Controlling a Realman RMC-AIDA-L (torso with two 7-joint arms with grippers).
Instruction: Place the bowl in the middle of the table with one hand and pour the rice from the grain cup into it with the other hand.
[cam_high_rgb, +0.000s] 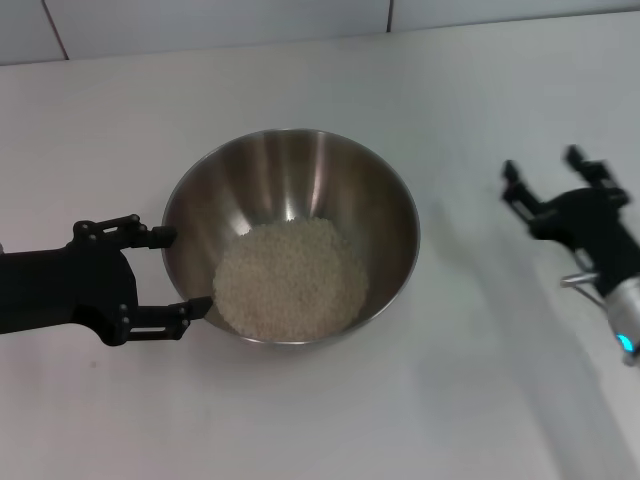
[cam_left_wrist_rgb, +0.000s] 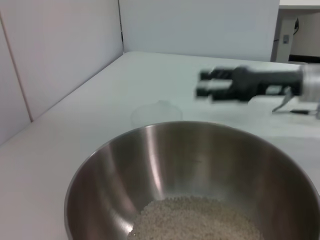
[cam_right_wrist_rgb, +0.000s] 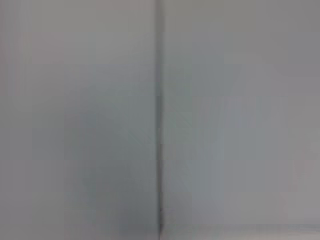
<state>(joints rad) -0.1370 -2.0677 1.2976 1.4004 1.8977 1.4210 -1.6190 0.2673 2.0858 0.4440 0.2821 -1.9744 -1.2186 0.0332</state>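
Note:
The steel bowl (cam_high_rgb: 300, 170) stands in the middle of the white table (cam_high_rgb: 120, 120), with a heap of off-white rice (cam_high_rgb: 290, 280) inside it. The left wrist view shows the bowl (cam_left_wrist_rgb: 165, 155) and the rice (cam_left_wrist_rgb: 195, 220) close up. My left gripper (cam_high_rgb: 190, 271) is open at the bowl's left rim, fingertips at the bowl's wall. My right gripper (cam_high_rgb: 542, 163) is open and empty above the table to the right of the bowl; it also shows in the left wrist view (cam_left_wrist_rgb: 202, 83). A faint clear shape past the bowl may be the grain cup (cam_left_wrist_rgb: 157, 112); it does not show in the head view.
A pale panelled wall (cam_high_rgb: 200, 25) runs along the table's far edge. The right wrist view shows only a grey wall with a vertical seam (cam_right_wrist_rgb: 160, 120).

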